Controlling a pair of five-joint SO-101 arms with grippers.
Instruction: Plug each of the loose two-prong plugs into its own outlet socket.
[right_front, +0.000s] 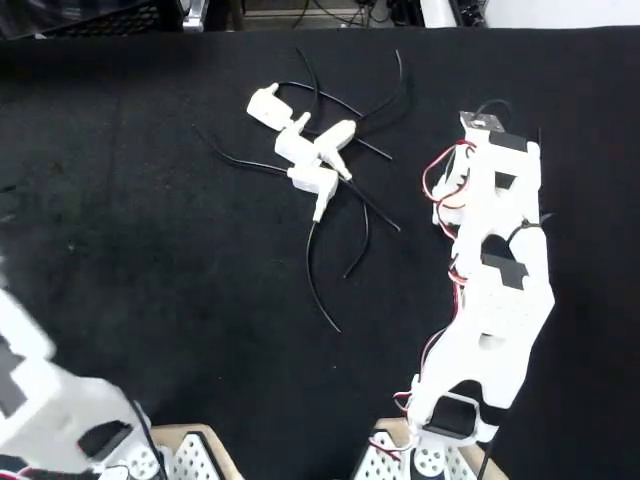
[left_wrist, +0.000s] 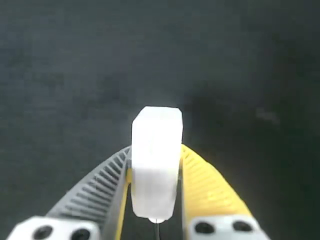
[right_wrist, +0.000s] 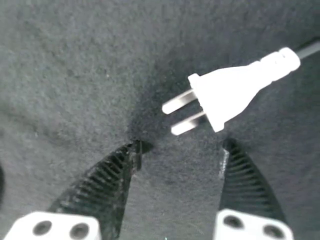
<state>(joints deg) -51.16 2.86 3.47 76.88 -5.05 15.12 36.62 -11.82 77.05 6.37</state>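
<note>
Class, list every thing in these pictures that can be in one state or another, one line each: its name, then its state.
left gripper: shut on a white connector piece.
right gripper: open, empty.
two-prong plug: unplugged, lying on the black cloth just beyond the right gripper, prongs bare.
heap of white connectors: loose on the cloth, cables tangled; whether any are mated, cannot tell.

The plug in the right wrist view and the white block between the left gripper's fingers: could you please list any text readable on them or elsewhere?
None: no words, numbers or signs can be read.
The plug shows plain white faces.
The white block in the left gripper is blank.
The black cloth carries no print.
</note>
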